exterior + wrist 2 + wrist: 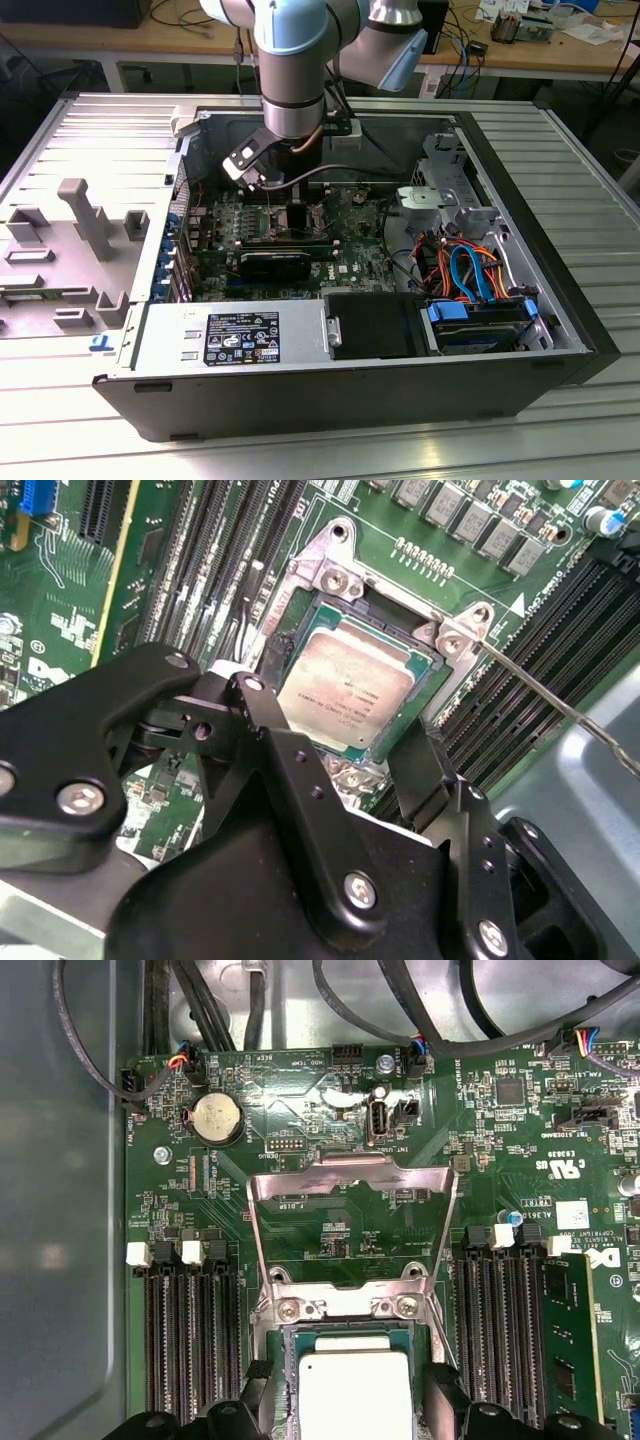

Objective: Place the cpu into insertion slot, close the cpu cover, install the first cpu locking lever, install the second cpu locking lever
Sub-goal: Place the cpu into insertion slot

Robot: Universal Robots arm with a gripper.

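The gripper (340,725) is open around the cpu (345,680) in the insertion slot (390,618); a bump could tip it and jam the cpu cover (350,1172).

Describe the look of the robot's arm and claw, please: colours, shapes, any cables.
The arm is made of silver-grey tubes with light blue caps on its round joints. A dark cable loops out near its wrist. The claw is matte black, built of flat, angular linked plates held by silver screws.
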